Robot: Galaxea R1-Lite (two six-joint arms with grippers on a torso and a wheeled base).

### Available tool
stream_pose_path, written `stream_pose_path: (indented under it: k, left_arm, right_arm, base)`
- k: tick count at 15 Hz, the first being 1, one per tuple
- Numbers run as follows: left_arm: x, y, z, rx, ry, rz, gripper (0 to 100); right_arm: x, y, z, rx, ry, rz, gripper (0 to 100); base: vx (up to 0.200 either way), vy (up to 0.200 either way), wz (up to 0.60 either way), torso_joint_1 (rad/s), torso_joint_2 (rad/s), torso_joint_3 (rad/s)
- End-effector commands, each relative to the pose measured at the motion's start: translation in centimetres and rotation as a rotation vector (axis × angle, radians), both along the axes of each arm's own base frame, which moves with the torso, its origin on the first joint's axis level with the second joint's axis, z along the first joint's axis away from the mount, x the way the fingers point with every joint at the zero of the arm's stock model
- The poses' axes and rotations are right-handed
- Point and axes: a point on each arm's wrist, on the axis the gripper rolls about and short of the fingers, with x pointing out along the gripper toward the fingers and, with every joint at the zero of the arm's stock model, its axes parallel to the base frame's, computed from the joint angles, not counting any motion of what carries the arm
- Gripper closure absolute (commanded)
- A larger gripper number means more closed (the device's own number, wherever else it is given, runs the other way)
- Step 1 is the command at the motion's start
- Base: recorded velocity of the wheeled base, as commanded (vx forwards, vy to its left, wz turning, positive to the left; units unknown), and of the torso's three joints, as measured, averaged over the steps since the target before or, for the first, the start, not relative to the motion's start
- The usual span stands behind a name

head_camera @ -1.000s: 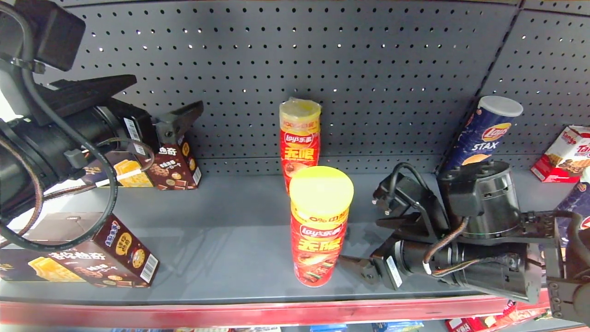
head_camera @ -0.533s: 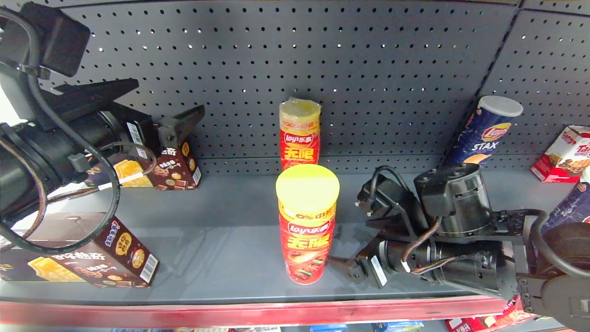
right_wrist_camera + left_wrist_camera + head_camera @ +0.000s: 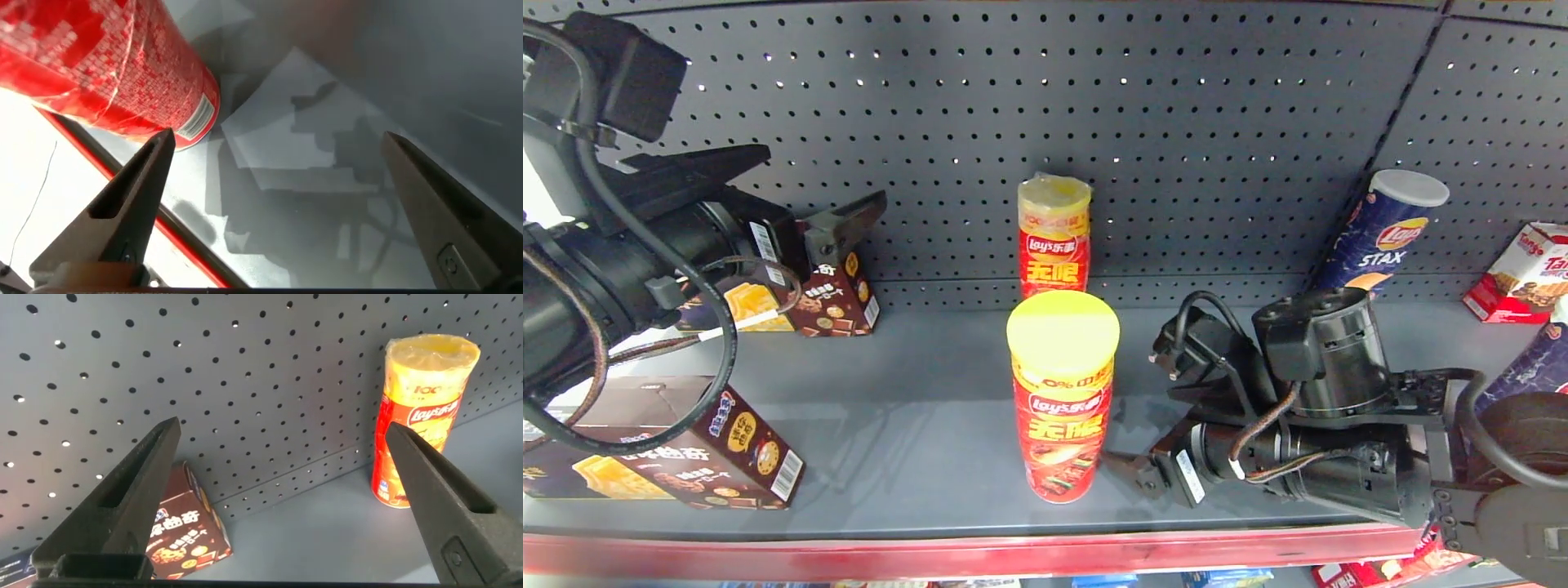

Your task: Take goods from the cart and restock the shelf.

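A red chip can with a yellow lid (image 3: 1062,400) stands upright near the front of the grey shelf (image 3: 915,425). A second matching can (image 3: 1054,241) stands behind it against the pegboard. My right gripper (image 3: 1131,474) lies low on the shelf just right of the front can's base, open. In the right wrist view the can (image 3: 106,73) sits beside one finger, outside the gap of the right gripper (image 3: 278,171). My left gripper (image 3: 792,192) hangs open at the upper left. In the left wrist view, the left gripper (image 3: 278,465) faces the pegboard and the rear can (image 3: 421,416).
Brown biscuit boxes lie at the left front (image 3: 711,457) and left back (image 3: 833,298). A blue chip can (image 3: 1380,237) leans on the pegboard at the right, with a red box (image 3: 1515,273) beyond it. The shelf's red front lip (image 3: 931,555) runs below.
The front red can has slid left along the shelf, and my right arm has moved left with it. The left arm has shifted slightly. The rear can stayed put.
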Motion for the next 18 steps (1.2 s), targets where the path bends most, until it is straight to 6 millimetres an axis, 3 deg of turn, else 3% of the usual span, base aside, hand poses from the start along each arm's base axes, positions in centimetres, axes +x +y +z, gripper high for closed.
stream_pose_path:
  k: [1, 4, 18]
  left_arm:
    - [0.1, -0.1, -0.1, 0.001, 0.003, -0.001, 0]
    - [0.0, 0.0, 0.0, 0.000, 0.002, 0.000, 0]
    - [0.1, 0.0, -0.1, 0.000, 0.006, 0.000, 0]
  right_arm:
    - [-0.3, -0.4, 0.5, 0.012, -0.013, -0.003, 0]
    - [-0.5, -0.8, 1.1, 0.024, -0.027, -0.014, 0]
    - [0.6, 0.2, 0.0, 0.003, -0.009, -0.014, 0]
  base:
    - [0.000, 0.000, 0.00, 0.000, 0.00, 0.000]
    - [0.000, 0.000, 0.00, 0.000, 0.00, 0.000]
    - [0.000, 0.000, 0.00, 0.000, 0.00, 0.000]
